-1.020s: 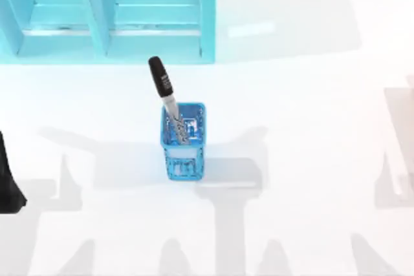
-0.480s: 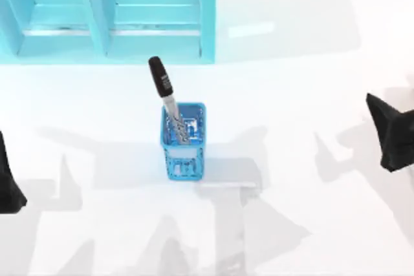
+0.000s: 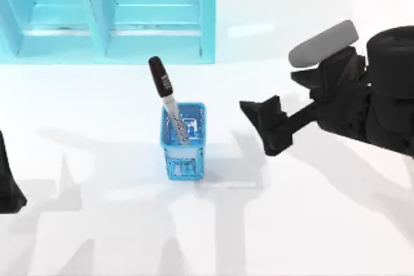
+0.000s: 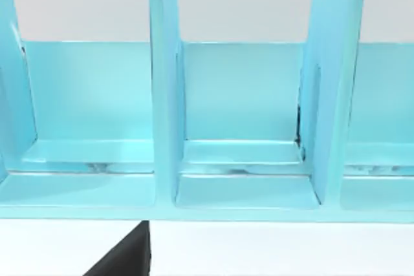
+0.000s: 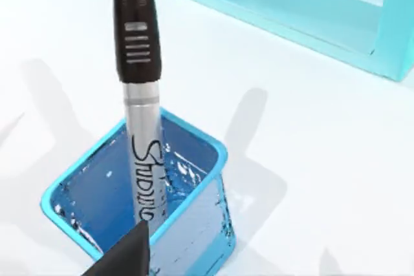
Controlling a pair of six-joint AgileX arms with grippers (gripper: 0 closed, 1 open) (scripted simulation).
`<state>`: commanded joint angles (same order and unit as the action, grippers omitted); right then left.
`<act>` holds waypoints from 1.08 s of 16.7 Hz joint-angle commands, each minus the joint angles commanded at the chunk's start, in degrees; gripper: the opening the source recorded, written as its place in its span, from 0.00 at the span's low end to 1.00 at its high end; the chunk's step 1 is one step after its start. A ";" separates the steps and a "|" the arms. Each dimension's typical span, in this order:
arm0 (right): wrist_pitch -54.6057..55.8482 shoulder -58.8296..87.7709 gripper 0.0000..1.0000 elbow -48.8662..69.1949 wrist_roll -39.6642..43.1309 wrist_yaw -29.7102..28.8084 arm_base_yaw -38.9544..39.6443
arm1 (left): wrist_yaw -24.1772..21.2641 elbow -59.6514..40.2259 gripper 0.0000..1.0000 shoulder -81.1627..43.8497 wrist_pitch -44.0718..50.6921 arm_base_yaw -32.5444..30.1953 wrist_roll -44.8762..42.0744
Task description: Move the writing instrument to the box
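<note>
Left tool [image 3: 10, 189] parked at desk's left edge, near side; fingers can't tell. White desk [image 3: 310, 224] glossy, crossed w/ grey shadows. Mid-desk: blue see-through pen cup [image 3: 183, 140] w/ marker pen [image 3: 165, 98] standing in it, tilted, black cap up, leaning toward the shelf. Right tool [image 3: 262, 124] hovers just right of the cup, apart from it; open or clenched, can't tell. Far left: turquoise shelf unit [image 3: 107, 14] w/ upright dividers, pale wall behind.

right arm [image 3: 362, 95] black, blocky; grey rounded cap on top.
</note>
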<state>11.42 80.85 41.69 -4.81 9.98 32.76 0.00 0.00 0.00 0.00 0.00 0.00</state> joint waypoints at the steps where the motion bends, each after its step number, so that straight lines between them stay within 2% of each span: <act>1: 0.50 3.68 1.00 1.81 -0.21 0.44 1.43 | 0.00 0.00 1.00 0.00 0.00 0.00 0.00; 6: 2.27 15.25 1.00 8.06 -0.82 1.97 6.38 | 0.00 0.00 1.00 0.00 0.00 0.00 0.00; 14: 2.46 16.51 1.00 8.59 -0.85 2.07 6.64 | 0.00 0.00 1.00 0.00 0.00 0.00 0.00; 18: 4.43 23.23 1.00 13.93 -1.41 1.31 7.78 | 0.00 0.00 1.00 0.00 0.00 0.00 0.00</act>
<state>15.85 104.08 55.62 -6.23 11.29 40.54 0.00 0.00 0.00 0.00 0.00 0.00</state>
